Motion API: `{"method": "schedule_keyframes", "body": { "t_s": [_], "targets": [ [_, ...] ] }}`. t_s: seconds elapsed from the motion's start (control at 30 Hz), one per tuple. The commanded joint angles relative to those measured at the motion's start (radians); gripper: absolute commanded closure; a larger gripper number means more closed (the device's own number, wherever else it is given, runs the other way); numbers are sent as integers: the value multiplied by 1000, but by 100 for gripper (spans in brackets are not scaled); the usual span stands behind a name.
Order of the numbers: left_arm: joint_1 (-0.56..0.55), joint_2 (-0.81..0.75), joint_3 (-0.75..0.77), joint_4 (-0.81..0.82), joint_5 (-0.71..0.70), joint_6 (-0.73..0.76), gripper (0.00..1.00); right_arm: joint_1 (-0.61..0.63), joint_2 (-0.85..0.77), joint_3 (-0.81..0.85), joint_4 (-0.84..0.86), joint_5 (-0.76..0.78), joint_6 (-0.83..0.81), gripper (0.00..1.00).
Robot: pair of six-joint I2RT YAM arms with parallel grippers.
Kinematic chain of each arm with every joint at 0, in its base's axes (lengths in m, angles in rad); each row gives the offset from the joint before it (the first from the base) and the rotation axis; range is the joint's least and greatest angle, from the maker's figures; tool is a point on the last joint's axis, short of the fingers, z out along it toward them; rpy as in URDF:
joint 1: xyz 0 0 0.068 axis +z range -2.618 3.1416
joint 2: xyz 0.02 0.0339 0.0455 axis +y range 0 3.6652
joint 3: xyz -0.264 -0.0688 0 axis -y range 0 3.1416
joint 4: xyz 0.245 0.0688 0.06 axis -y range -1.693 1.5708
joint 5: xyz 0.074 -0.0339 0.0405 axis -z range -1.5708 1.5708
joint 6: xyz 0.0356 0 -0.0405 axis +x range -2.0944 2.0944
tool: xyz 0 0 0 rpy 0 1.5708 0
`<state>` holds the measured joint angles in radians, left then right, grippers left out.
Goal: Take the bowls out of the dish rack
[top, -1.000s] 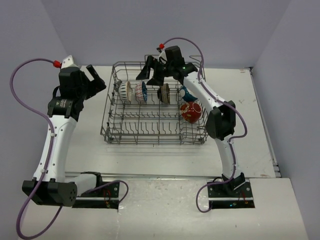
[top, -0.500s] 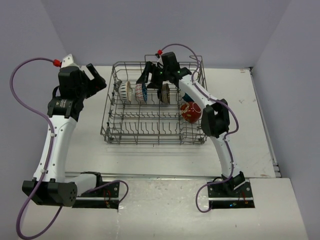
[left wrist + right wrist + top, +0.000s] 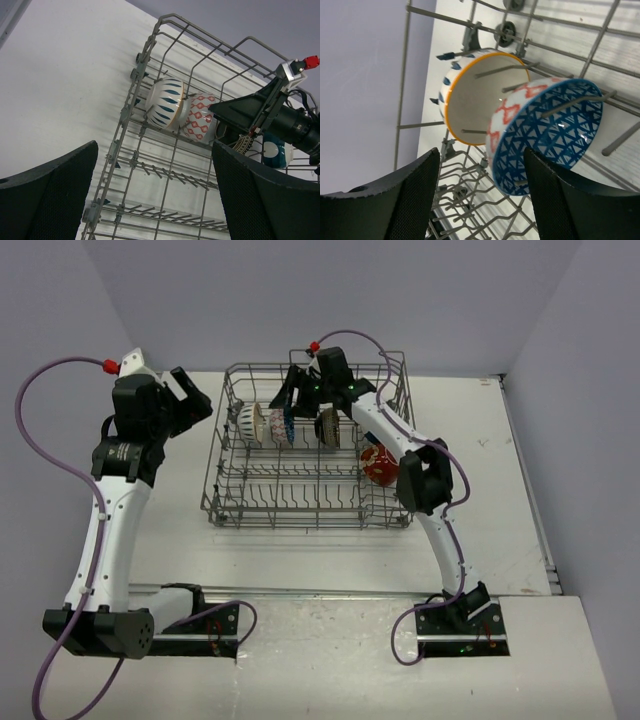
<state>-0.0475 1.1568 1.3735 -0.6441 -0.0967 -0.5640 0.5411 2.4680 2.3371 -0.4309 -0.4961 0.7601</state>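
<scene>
The rack (image 3: 300, 502) sits mid-bench (image 3: 500, 540), bowls in its far row. My left claw (image 3: 188, 400) hangs spread beside it. My right claw (image 3: 298, 395), spread, straddles the blue-red bowl (image 3: 545, 135). Next I'd pinch its rim and lift it off the tines.

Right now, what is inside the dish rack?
The rack holds five bowls: striped, blue-red, brown, teal, red. From above, the right arm covers the teal one; the open right claw is at the blue-red.
</scene>
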Motion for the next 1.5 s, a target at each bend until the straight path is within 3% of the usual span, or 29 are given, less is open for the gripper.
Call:
{"method": "schedule_keyframes", "body": {
  "t_s": [0.0, 0.27, 0.6, 1.0, 1.47],
  "targets": [
    [-5, -25, 21, 41, 18, -11, 5, 16, 43, 83, 50, 10, 18, 32],
    [-5, -39, 30, 31, 8, -1, 6, 29, 57, 76, 41, 22, 16, 37],
    [-5, -45, 35, 27, 20, -11, 6, 79, 14, 15, -69, 223, -16, 38],
    [-5, -55, 56, 17, 20, 3, 5, 108, -34, -38, -95, 336, 8, 39],
    [-5, -55, -50, 40, -6, -10, 6, 99, -234, -133, -124, 430, -68, 18]
  ]
}}
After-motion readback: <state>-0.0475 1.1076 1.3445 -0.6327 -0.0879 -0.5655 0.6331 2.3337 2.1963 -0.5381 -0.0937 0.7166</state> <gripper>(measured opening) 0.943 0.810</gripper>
